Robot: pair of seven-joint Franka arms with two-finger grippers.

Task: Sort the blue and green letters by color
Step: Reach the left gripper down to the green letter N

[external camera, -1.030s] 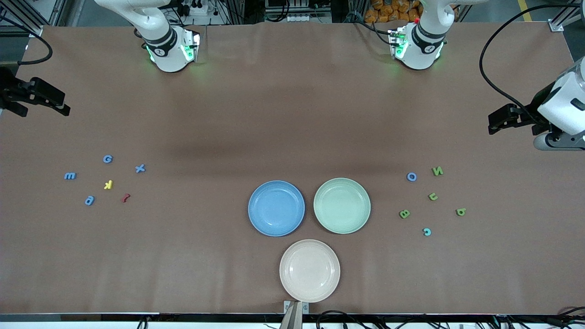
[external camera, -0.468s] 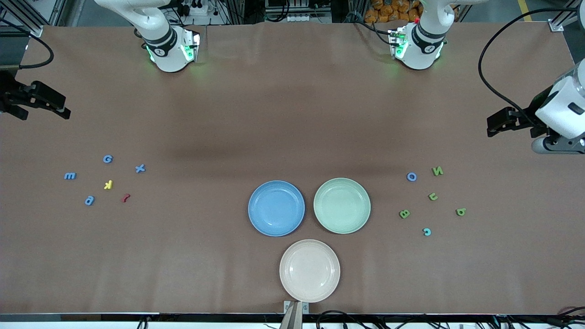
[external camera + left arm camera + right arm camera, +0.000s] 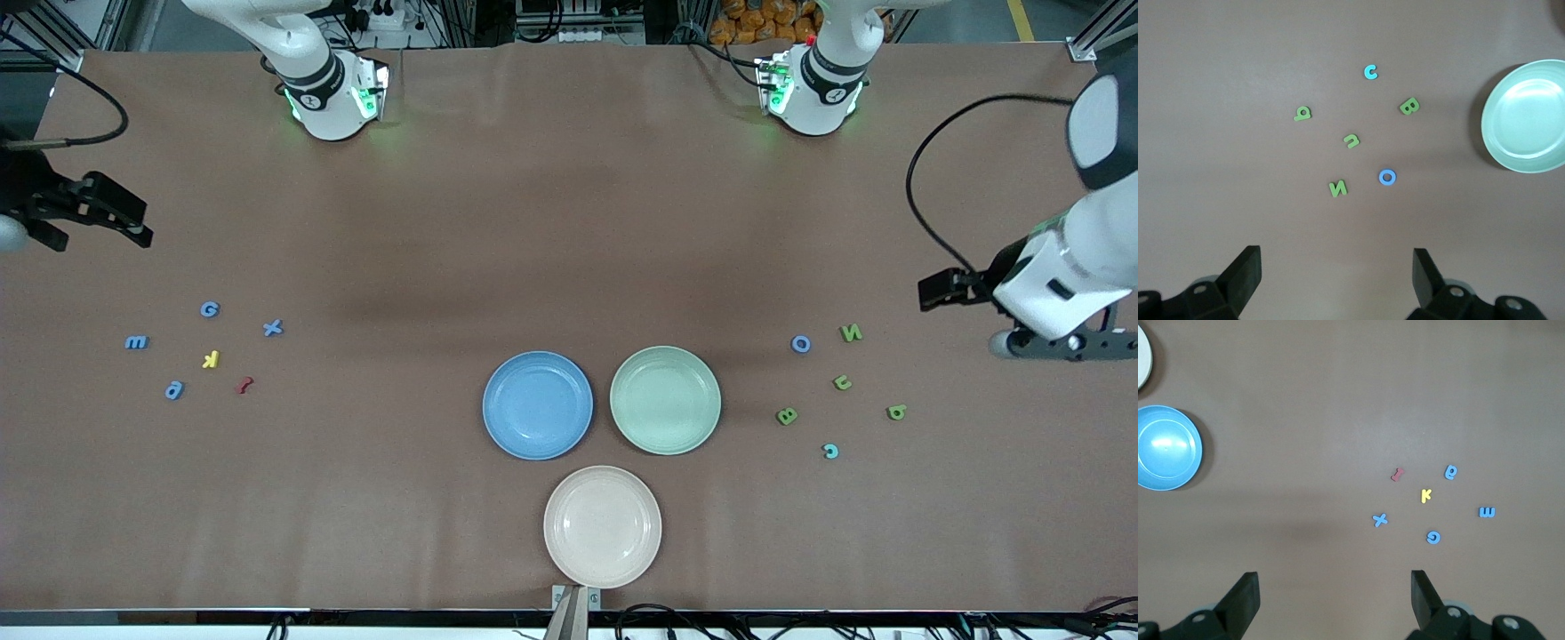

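Since no letter sits on any plate, sorting looks not yet begun; every piece is left to move. Landmark: blue plate (image 3: 537, 405), mid-desk. Blue letters (image 3: 209, 309) lie well apart from it toward the right arm's end of the desk (image 3: 551, 222), four of them loosely ringed around a yellow letter (image 3: 211, 359) and a red letter (image 3: 244, 385). Green letters (image 3: 842, 382), four, lie toward the left arm's end past the green plate (image 3: 665, 400) that is just beside the blue plate; a blue O (image 3: 801, 343) and a lighter blue-teal c (image 3: 830, 451) mix in with them. Beige plate (image 3: 602, 526) is nearer the front camera, bare.

Left end effector (image 3: 942, 291) is over bare desk near the green cluster, fingers apart, nothing held. Right end effector (image 3: 124, 218) is over bare desk near the blue cluster, fingers apart, empty too.

Wrist views give letter shapes cleaner and both finger gaps plainly; only the front view shows all three plates and both clusters together.
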